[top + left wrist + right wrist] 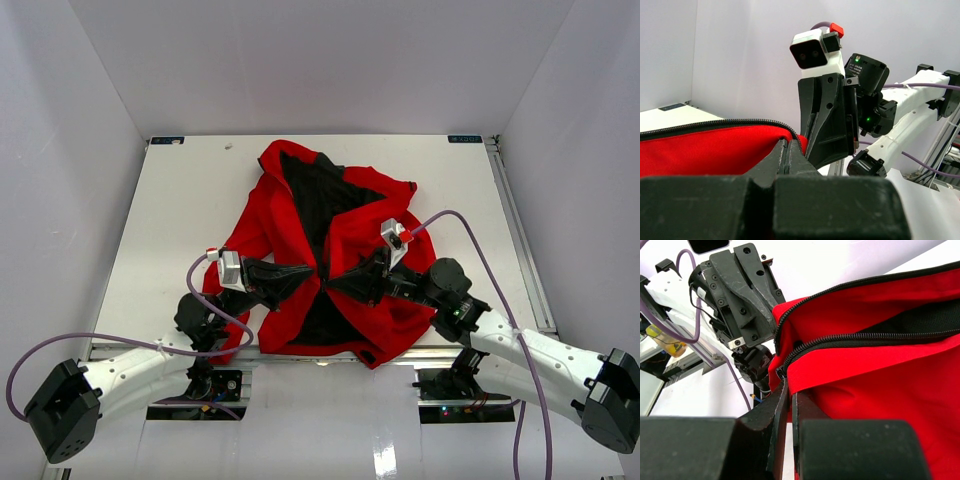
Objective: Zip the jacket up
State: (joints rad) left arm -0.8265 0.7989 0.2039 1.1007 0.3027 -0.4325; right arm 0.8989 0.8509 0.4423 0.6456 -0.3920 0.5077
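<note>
While overhead shows whole jacket (270,220), wrists show zipper (850,338).

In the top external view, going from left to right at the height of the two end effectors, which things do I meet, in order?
Bare table -> left wrist camera -> left end effector -> right end effector -> right wrist camera. The jacket spreads under the last four, so it has no single place.
</note>
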